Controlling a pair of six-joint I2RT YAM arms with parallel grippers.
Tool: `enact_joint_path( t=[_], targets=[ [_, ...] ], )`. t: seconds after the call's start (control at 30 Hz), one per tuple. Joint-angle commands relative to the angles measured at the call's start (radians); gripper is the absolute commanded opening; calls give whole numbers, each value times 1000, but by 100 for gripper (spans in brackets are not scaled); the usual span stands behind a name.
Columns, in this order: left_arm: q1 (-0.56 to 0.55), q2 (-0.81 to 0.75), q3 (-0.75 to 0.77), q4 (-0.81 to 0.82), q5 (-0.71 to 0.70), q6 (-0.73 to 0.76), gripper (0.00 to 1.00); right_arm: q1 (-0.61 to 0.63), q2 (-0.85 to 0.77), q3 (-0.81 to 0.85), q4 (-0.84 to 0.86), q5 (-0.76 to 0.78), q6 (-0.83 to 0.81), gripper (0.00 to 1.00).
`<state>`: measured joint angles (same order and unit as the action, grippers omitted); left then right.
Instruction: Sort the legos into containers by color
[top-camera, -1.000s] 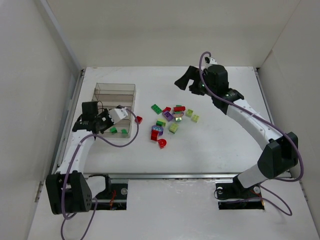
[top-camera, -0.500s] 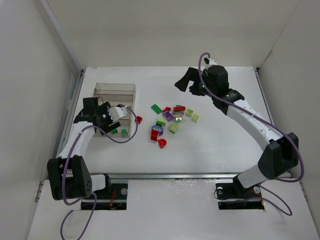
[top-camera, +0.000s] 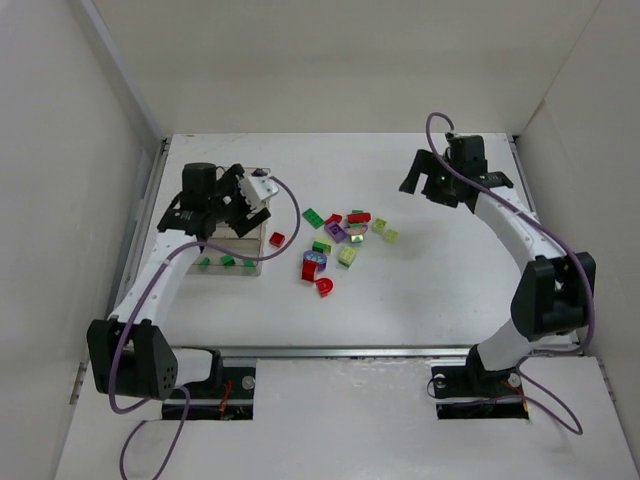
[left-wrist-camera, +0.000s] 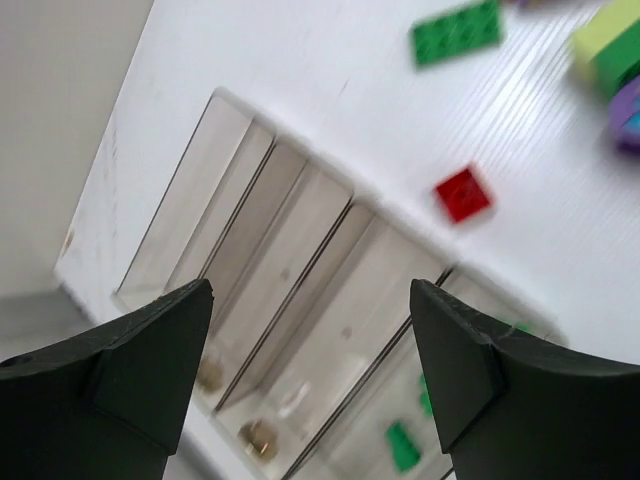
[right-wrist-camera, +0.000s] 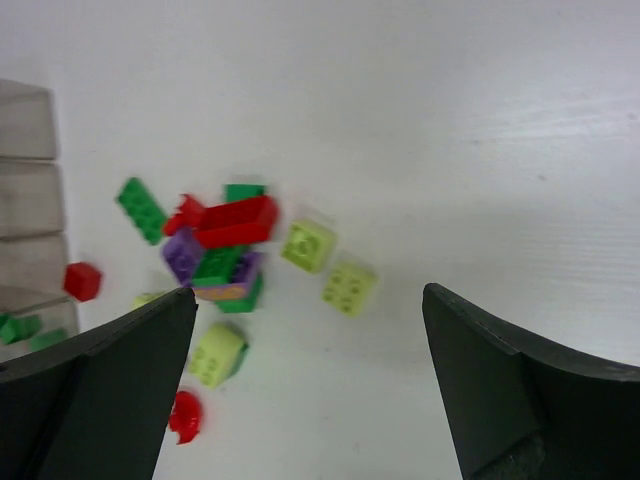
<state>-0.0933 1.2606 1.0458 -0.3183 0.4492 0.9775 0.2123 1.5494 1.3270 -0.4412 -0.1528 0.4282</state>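
Now the left gripper (left-wrist-camera: 310, 300) hangs with its fingers spread wide and nothing between them, directly above the clear organizer box (left-wrist-camera: 285, 150). Down by its right finger, one row of the box holds a few dark green legos (left-wrist-camera: 403, 447). Just past the box's outer wall lies a small red brick (left-wrist-camera: 462, 193), and farther ahead a flat green brick (left-wrist-camera: 456, 32). The right gripper (right-wrist-camera: 309, 295) is likewise wide apart and empty above the table (right-wrist-camera: 450, 120). Ahead, off its left finger, lies the loose heap of legos (right-wrist-camera: 225, 250), with two yellow-green bricks (right-wrist-camera: 348, 287) nearest the gap.
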Motion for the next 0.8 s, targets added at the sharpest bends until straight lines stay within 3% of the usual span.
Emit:
enact_joint_path(
  t=[0.0,0.1,0.4,0.57,0.77],
  targets=[
    [-68,11,34,129,85,-231,77,-68,63,-12,-105,-45,-26,100],
    [-133,52,34,174,85,-304,77,-68,63,-46,-84,39,18,100],
    [-269,154,52,349,-110,-467,77,-68,109,-127,-56,174,99,100],
    [-290,154,27,370,-130,-476,77,-68,176,-127,-67,165,99,91],
    [-290,134,-10,380,-139,-487,79,30,232,-63,-54,165,95,81]
  ],
)
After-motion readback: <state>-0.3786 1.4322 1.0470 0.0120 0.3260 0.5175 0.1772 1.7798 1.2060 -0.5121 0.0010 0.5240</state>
